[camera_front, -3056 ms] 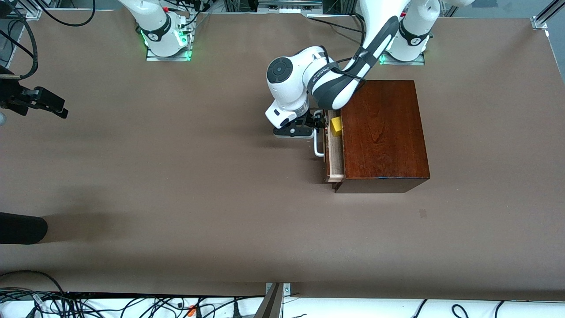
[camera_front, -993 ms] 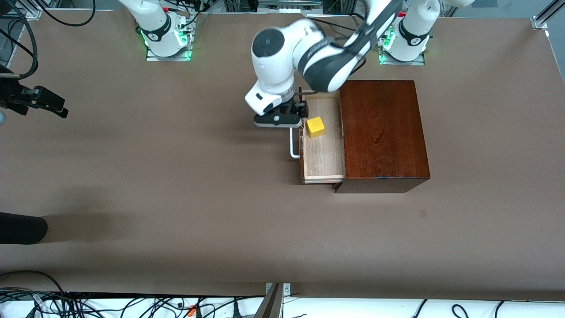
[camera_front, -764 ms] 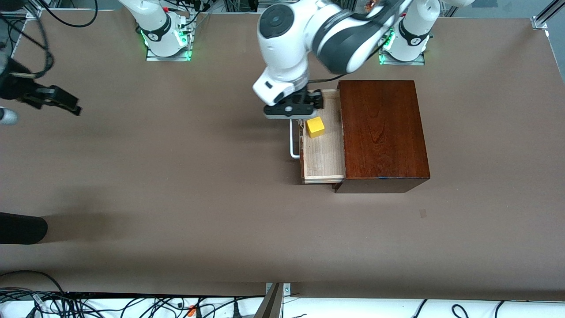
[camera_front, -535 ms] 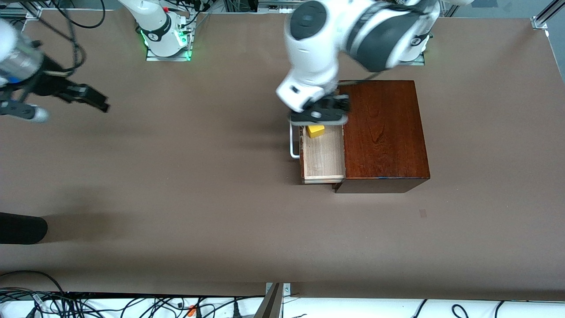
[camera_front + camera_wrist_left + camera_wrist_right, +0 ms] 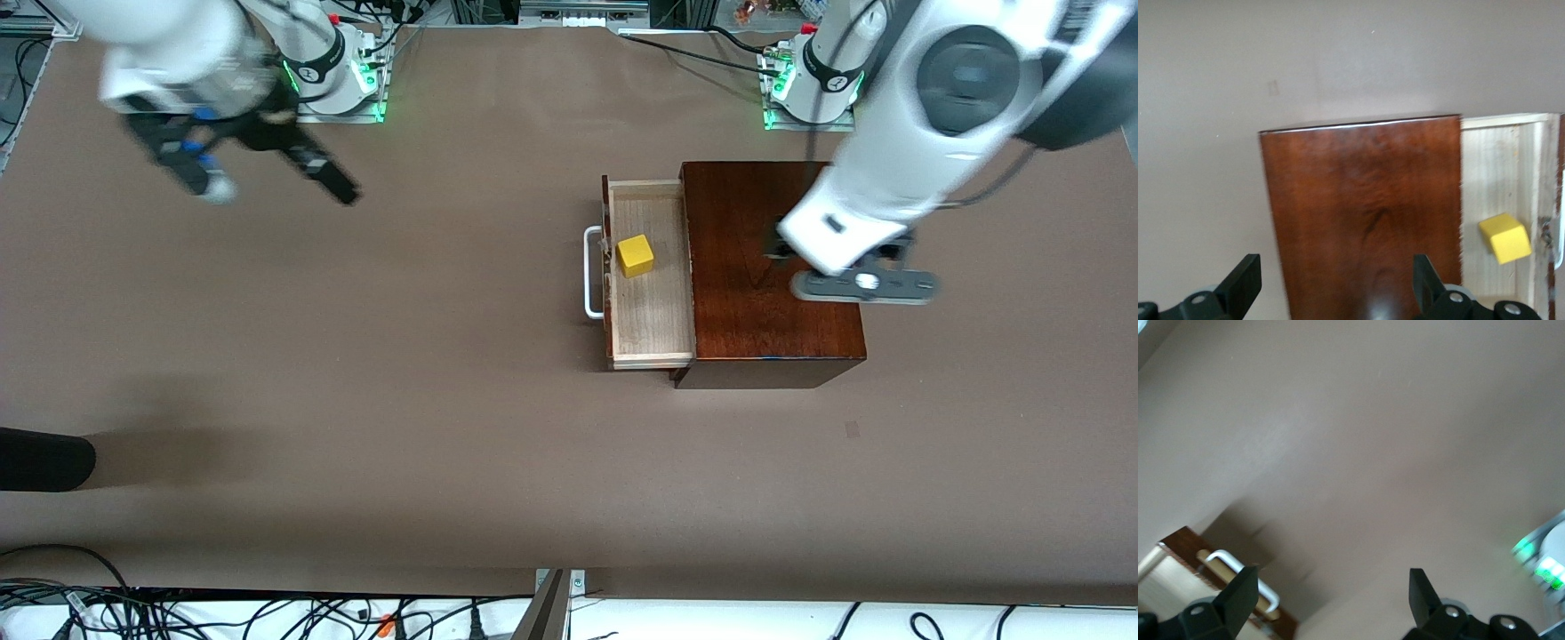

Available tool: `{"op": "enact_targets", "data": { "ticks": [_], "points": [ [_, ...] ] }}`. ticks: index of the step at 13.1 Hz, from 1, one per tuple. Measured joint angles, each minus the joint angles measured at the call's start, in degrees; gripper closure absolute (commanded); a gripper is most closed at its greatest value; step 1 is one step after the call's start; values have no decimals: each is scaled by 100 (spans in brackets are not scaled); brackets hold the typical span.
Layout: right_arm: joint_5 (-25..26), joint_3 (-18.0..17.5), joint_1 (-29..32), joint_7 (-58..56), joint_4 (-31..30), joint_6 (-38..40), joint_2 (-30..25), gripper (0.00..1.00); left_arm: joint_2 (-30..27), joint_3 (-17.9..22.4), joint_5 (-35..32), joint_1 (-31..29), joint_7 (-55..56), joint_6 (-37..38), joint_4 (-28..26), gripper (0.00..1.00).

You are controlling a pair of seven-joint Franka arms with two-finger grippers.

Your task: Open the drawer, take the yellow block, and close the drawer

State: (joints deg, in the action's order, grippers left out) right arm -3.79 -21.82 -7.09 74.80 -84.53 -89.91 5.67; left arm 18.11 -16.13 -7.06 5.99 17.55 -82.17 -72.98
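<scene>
Drawer point(image 5: 649, 302) pulled out of the wooden box point(image 5: 773, 267), yellow block point(image 5: 636, 256) lying inside near the white handle point(image 5: 589, 271). Left gripper point(image 5: 1331, 293) up over the box top, fingers spread, empty. Right gripper point(image 5: 1328, 600) over bare table point(image 5: 400, 356) toward the right arm's end, fingers wide apart, nothing held.

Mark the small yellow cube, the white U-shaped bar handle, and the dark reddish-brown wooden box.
small yellow cube point(image 5: 636, 256), front view, top face.
white U-shaped bar handle point(image 5: 587, 272), front view, long bar.
dark reddish-brown wooden box point(image 5: 742, 213), front view, bare top panel.
</scene>
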Motion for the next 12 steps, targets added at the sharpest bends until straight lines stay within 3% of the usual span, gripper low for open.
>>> {"op": "enact_targets", "data": {
  "ticks": [2,4,6,8,12],
  "points": [
    [55,-19,-533,1253,-6,-512,255,0,-67,15,380,-561,-616,124,-1,0],
    [407,-26,-1078,2521,-4,-1009,500,0,-126,282,647,-857,-1169,139,-48,0],
    [777,-33,-1711,3807,38,-1294,790,0,-339,706,724,-826,-1350,-68,-301,0],
    [1173,-34,-2353,5078,268,-1380,1228,0,-812,1168,733,-543,-1341,-715,-927,0],
    [1670,-6,-3094,6907,1066,-1516,2273,0,-1680,1638,733,-163,-1206,-1426,-2053,0]
  ]
}}
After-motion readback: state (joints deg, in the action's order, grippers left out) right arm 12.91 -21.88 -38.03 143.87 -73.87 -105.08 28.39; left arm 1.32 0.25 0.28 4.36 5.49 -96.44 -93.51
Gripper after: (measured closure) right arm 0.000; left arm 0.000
